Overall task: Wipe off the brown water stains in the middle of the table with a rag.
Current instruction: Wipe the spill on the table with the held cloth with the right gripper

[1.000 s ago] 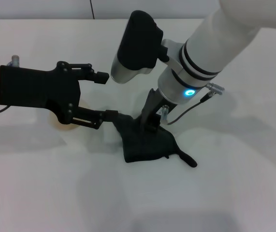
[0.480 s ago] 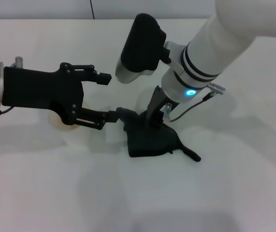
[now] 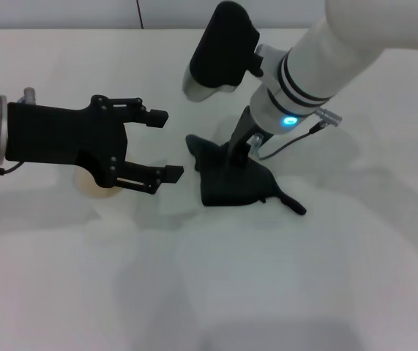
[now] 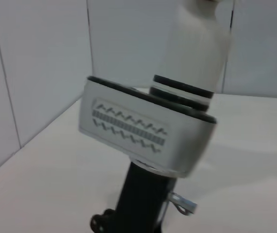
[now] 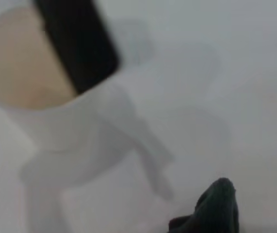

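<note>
Rag: the dark rag (image 3: pixel 234 183) lies bunched on the white worktop (image 3: pixel 282 285) near its middle, one thin corner trailing away from the arms.
Handling: it looks soft, light and floppy; the thick bunched middle seems the surest place to hold.
Right gripper: the right gripper (image 3: pixel 236 157) presses down into the rag's folds; whether its fingers clamp the cloth cannot be told.
Left gripper: the left gripper (image 3: pixel 161 145) hovers spread wide and empty, just beside the rag, above a small cup (image 3: pixel 95 186).
Stain: no brown blotch shows.

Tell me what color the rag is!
The rag is dark grey-black all over, with no pattern. It shows best in the head view, lying on the white table.
</note>
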Tool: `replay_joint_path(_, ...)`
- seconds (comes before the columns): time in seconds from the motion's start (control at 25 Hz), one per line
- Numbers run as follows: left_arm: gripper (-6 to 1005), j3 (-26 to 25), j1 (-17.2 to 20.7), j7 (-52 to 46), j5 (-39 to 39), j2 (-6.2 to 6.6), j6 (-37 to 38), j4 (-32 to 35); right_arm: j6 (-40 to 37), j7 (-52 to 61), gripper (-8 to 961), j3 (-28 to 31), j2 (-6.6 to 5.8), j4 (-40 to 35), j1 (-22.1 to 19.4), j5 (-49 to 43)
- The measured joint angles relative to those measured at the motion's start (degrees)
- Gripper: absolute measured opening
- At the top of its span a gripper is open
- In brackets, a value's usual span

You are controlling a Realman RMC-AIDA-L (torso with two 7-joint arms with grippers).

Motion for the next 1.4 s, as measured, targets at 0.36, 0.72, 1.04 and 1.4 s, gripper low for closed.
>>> replay_joint_path(0.36,886,0.02,0.27,0.41,-0.54,0.0,-0.1,-0.17,-0.68,0.35,65,-2.14,0.0,-1.27,0.98,0.95)
replay_joint_path(0.72,886,0.08,0.51,1.06,-0.54,0.0,-0.09,-0.17,-3.17,1.18,64,-9.66,0.0,-7.99,-0.04,5.67)
replay_joint_path(1.04,886,0.3,0.58,1.44,-0.54,0.0,-0.06,-0.17,-8.61,1.27,63,-11.59,0.0,-15.55,-3.27,5.9)
replay_joint_path(1.4,886,0.72,0.5,1.65,-0.49,0.0,-0.07,-0.17,-8.18,3.01,62,-11.85,0.02,-13.7,-2.87,5.65)
